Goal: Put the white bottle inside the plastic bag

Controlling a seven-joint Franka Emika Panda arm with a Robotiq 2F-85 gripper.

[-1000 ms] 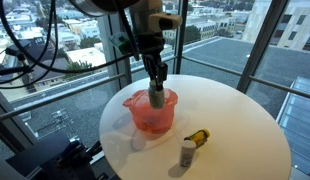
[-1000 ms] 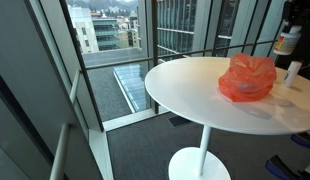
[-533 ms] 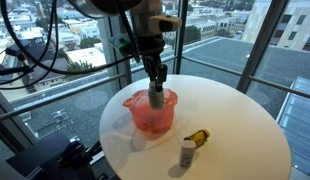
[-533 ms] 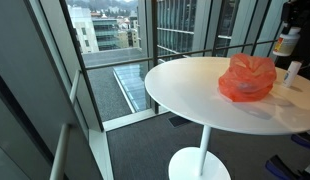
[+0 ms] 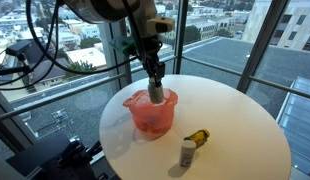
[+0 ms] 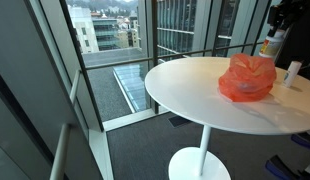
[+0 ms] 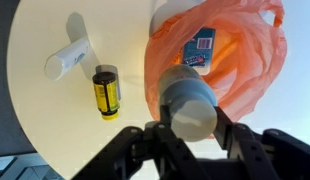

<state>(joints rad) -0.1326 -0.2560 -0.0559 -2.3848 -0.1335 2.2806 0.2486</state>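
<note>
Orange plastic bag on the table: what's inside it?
In the orange plastic bag's mouth, the gripper holds a white bottle. Deeper in, a blue box is visible.

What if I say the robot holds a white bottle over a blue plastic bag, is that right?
No: the wrist view shows the crinkly plastic bag is orange, not blue. The end effector does hold the white cylindrical bottle over it.

Bag: orange plastic bag (image 5: pixel 150 113) open on round worktop (image 5: pixel 235 120).
Bottle: white bottle (image 5: pixel 156 96) pinched by fingers (image 5: pixel 152 74), at the bag's mouth.
</note>
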